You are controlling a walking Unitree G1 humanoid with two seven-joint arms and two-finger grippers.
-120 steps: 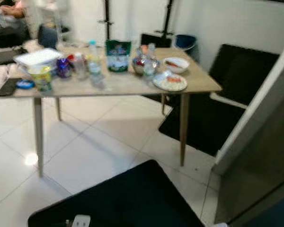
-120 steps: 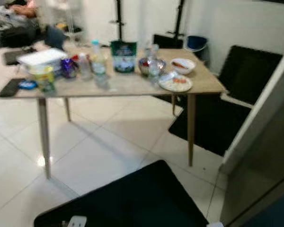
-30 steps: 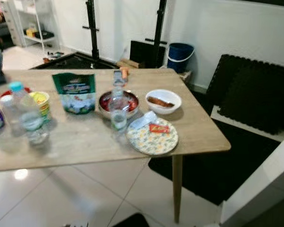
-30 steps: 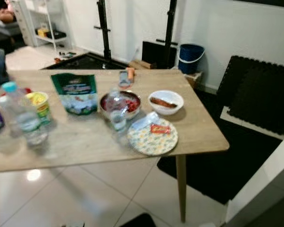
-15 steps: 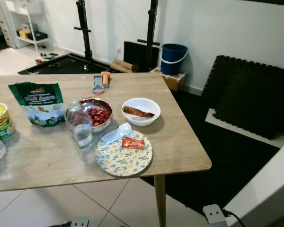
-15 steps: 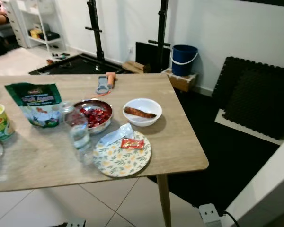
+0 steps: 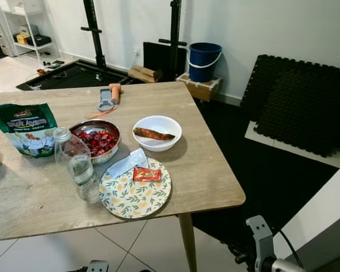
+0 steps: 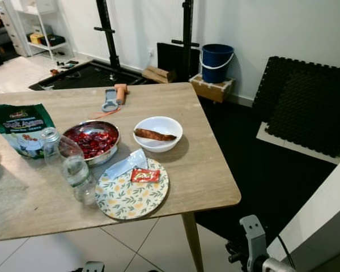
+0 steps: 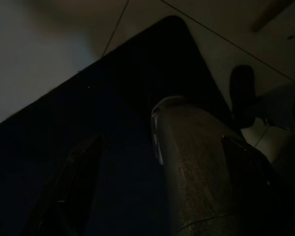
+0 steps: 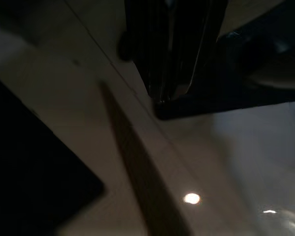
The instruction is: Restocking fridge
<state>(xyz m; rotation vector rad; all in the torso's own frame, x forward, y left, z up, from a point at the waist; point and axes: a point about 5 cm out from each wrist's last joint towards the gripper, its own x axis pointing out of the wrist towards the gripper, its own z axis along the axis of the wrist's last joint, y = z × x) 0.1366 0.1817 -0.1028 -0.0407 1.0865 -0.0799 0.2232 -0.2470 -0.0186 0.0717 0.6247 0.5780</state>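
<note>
Two bowls (image 7: pixel 157 131), one plate (image 7: pixel 135 195)

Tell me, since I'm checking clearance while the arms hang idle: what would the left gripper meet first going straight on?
Probably the black floor mat beneath the left gripper; the view is dark and depth unclear.

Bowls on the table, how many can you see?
2. The metal bowl with red food sits near the clear bottle. The white bowl, holding a sausage, sits beside it, nearer the table corner. More may lie off-frame on the left.
</note>
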